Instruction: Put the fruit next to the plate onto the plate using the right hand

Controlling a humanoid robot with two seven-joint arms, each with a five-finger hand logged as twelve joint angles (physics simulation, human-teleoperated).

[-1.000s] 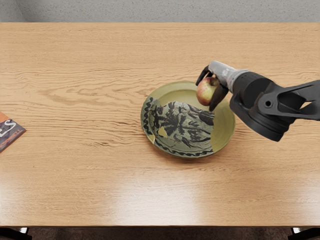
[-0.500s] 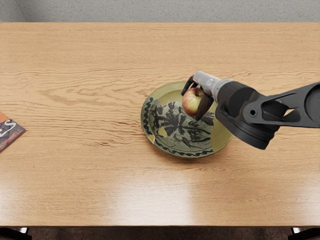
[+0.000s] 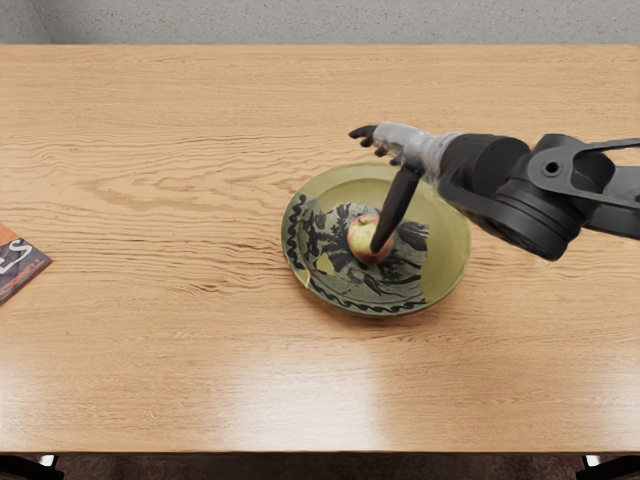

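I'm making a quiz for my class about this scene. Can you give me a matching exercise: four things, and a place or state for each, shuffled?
1. apple
2. plate
3. right hand
4. book

A. olive green rim, dark pattern
B. at the picture's left edge, cut off
C. lying on the plate
D. fingers spread, holding nothing

Pairs: 1-C, 2-A, 3-D, 4-B

One head camera looks down at a slant on the desk [image 3: 150, 350] from its near long side, facing the far edge. Beyond the plate [image 3: 452, 240], a grey strip of wall [image 3: 320, 20] shows past that edge. The plate sits slightly right of the frame's middle, at middling range. Well left of the plate, a book [image 3: 15, 262] is cut by the frame edge. Nearer than the plate, dark floor [image 3: 300, 468] shows below the desk's front edge.
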